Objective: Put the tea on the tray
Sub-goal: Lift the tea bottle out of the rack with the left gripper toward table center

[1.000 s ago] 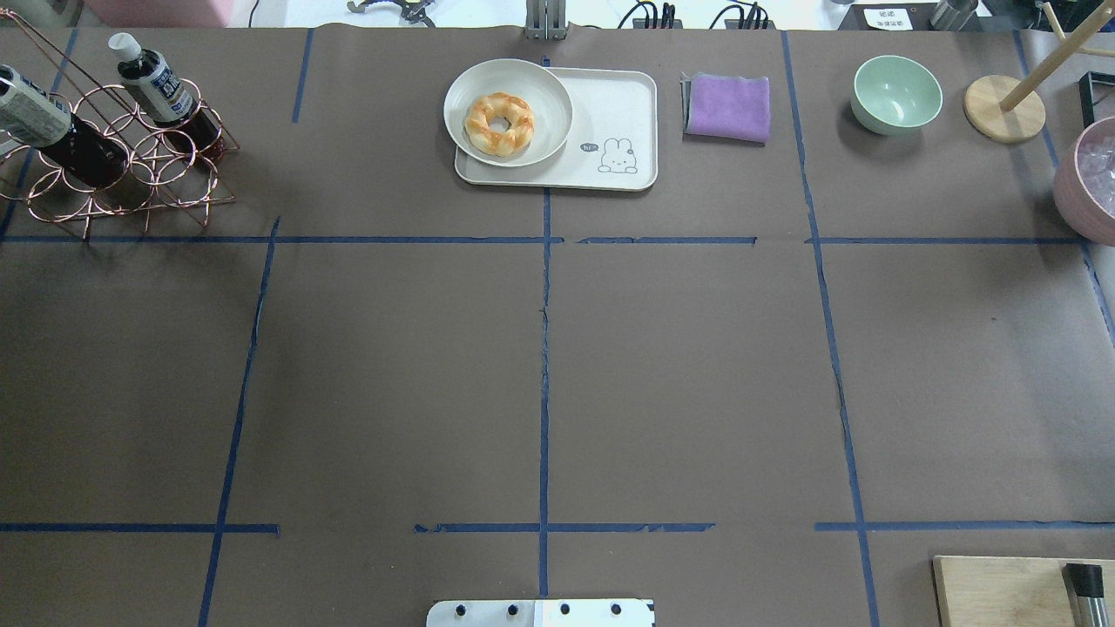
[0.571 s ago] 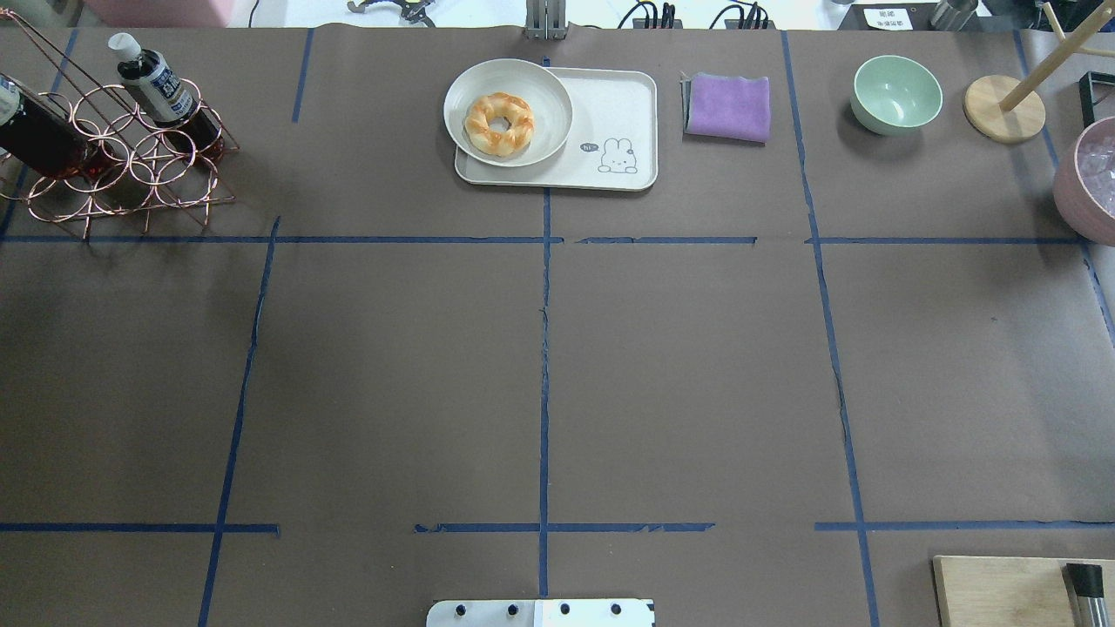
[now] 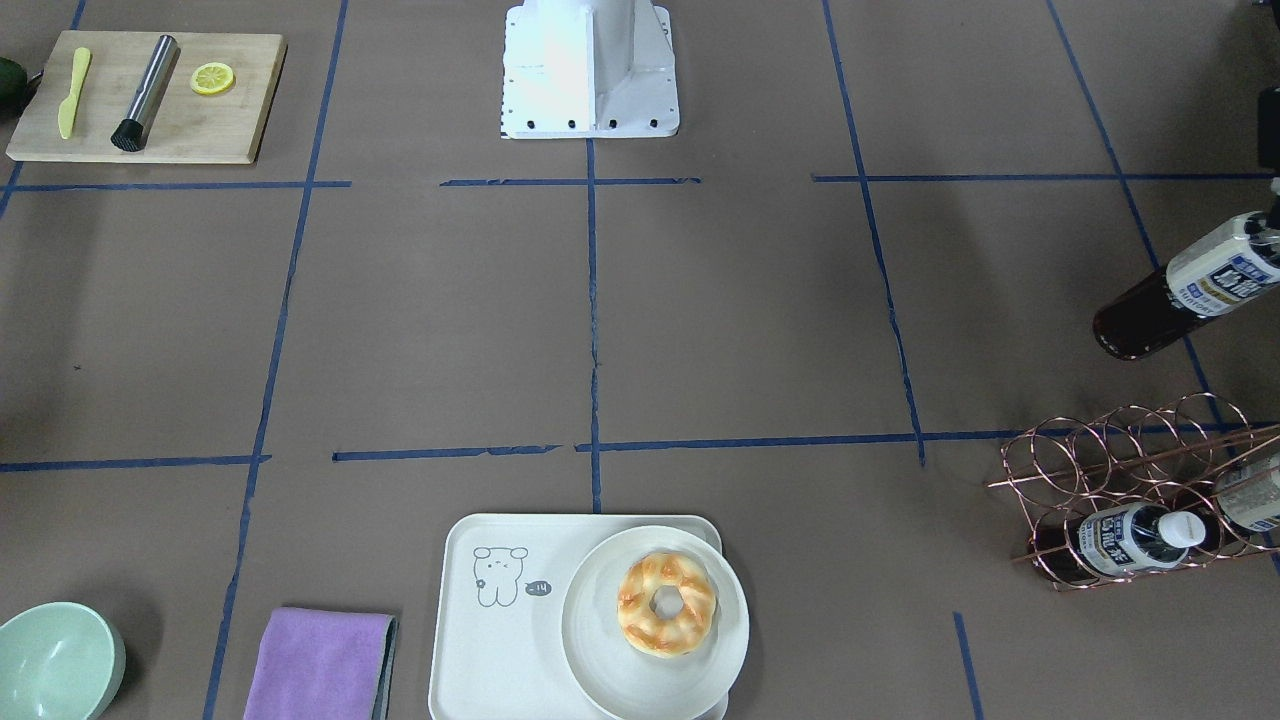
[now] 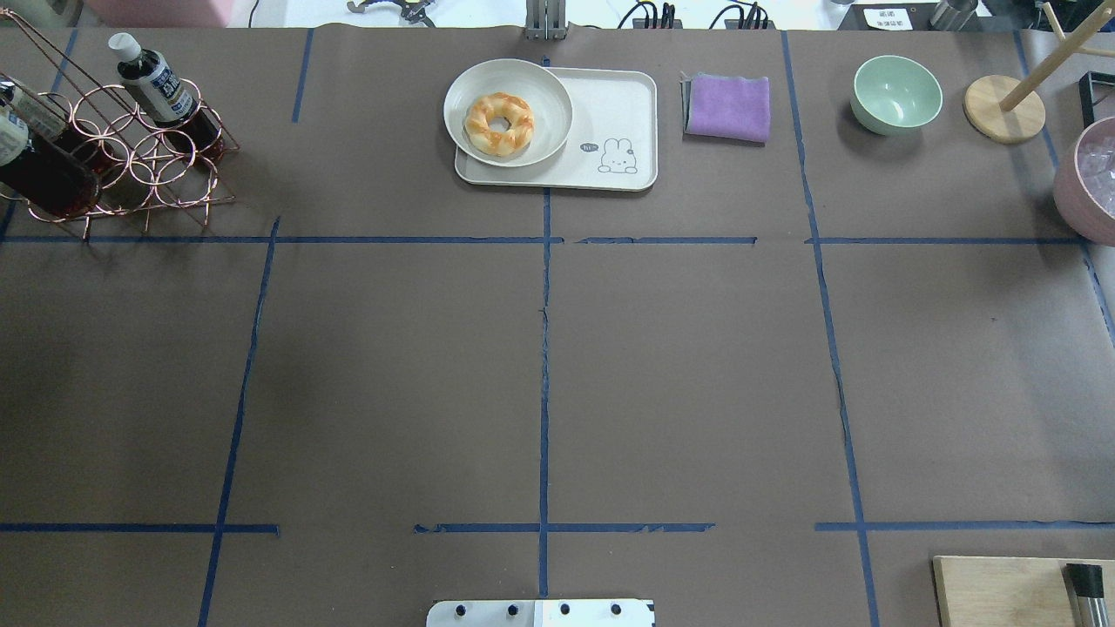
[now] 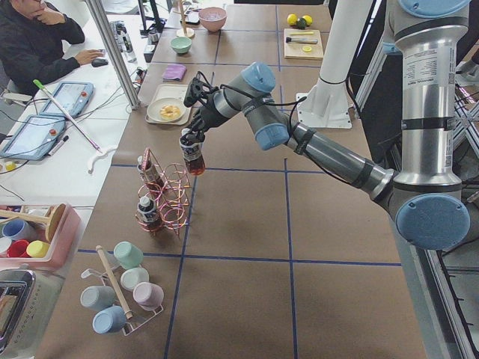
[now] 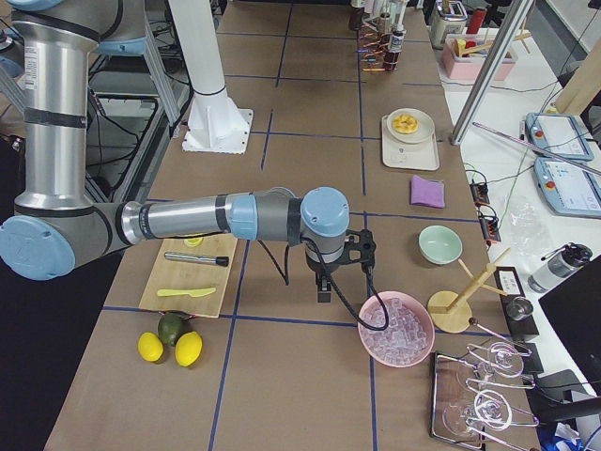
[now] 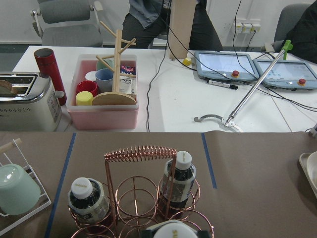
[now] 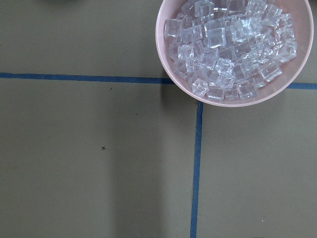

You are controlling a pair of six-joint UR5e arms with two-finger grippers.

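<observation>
Beside the rack [image 3: 1130,440] at the table's left end, tea [image 3: 1185,285] hangs tilted, cap end clamped in the left gripper [image 5: 188,136], base pointing inward. Tray [image 4: 623,104] sits well apart toward mid-table, its bare end beyond the plate [image 4: 508,70]. The right gripper [image 6: 322,291], much farther off, is open.

The tray [image 4: 623,104] lies at the table's far middle. A plate [image 4: 551,91] sits on its left part, overhanging the edge, with a doughnut [image 4: 499,123] on it. Right of the tray comes a cloth [image 4: 728,106], then a bowl [image 4: 896,94], then a stand [image 4: 1003,109], with an ice bowl [image 4: 1080,187] at the right edge. The rack [image 3: 1100,470] stands at the far left with two bottles [image 3: 1135,540] in it. The tea [image 3: 1190,290] hangs tilted off the table, on the robot's side of the rack. A board [image 3: 240,130] lies in the near right corner.
</observation>
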